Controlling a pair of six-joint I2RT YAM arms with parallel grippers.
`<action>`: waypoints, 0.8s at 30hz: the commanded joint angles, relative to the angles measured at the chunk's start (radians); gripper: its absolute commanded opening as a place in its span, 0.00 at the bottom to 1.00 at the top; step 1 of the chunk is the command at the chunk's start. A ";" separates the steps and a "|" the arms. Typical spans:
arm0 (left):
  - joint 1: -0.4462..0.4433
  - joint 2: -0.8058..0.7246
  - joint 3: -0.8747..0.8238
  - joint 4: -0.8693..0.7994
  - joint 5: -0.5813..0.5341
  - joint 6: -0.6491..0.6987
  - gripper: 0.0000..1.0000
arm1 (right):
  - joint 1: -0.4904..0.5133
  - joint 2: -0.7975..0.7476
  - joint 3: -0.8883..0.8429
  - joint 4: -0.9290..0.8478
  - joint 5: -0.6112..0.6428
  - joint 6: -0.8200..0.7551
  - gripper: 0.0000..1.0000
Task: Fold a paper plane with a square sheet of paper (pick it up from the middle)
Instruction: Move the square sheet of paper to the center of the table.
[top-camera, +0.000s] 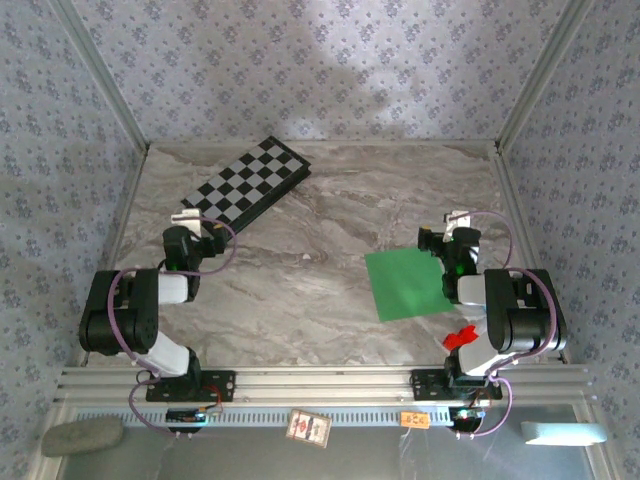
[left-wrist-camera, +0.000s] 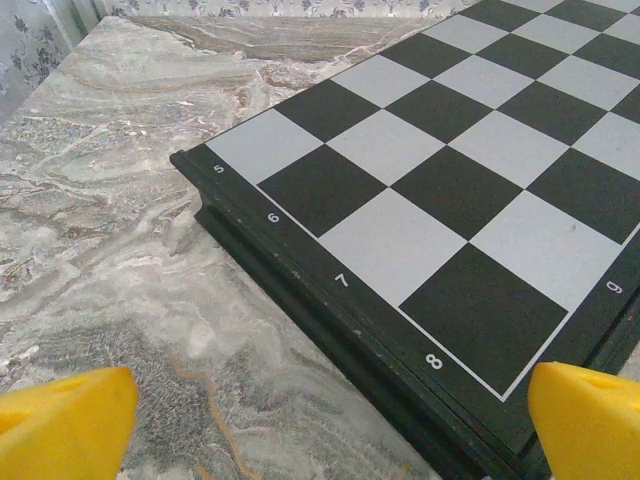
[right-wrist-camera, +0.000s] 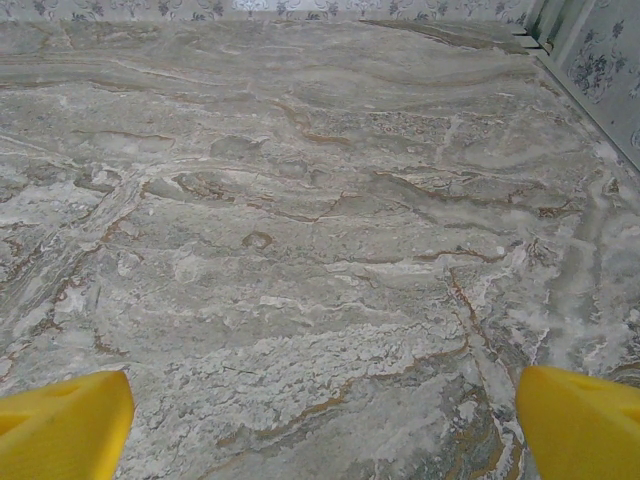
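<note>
Your green sheet (top-camera: 405, 285) lies flat beside the right gripper (right-wrist-camera: 320, 425), which, like the left gripper (left-wrist-camera: 325, 425), gapes empty, seemingly ready for pickup.

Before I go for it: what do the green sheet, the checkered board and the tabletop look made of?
Green sheet: thin matte paper, probably; it lies flat with crisp edges. Checkered board: rigid, perhaps wood or plastic; smooth printed top with a numbered border and a thick dark edge. Tabletop: grey marble-look veining, stone or printed laminate; cannot tell which.
</note>
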 joint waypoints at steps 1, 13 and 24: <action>0.007 0.009 0.020 0.000 0.008 0.009 1.00 | -0.005 0.001 0.020 -0.010 -0.005 -0.002 1.00; -0.001 -0.034 0.015 -0.022 -0.044 -0.004 1.00 | 0.002 -0.058 -0.007 -0.006 0.004 -0.006 1.00; -0.008 -0.355 0.249 -0.606 -0.116 -0.248 1.00 | 0.039 -0.293 0.283 -0.653 0.198 0.314 1.00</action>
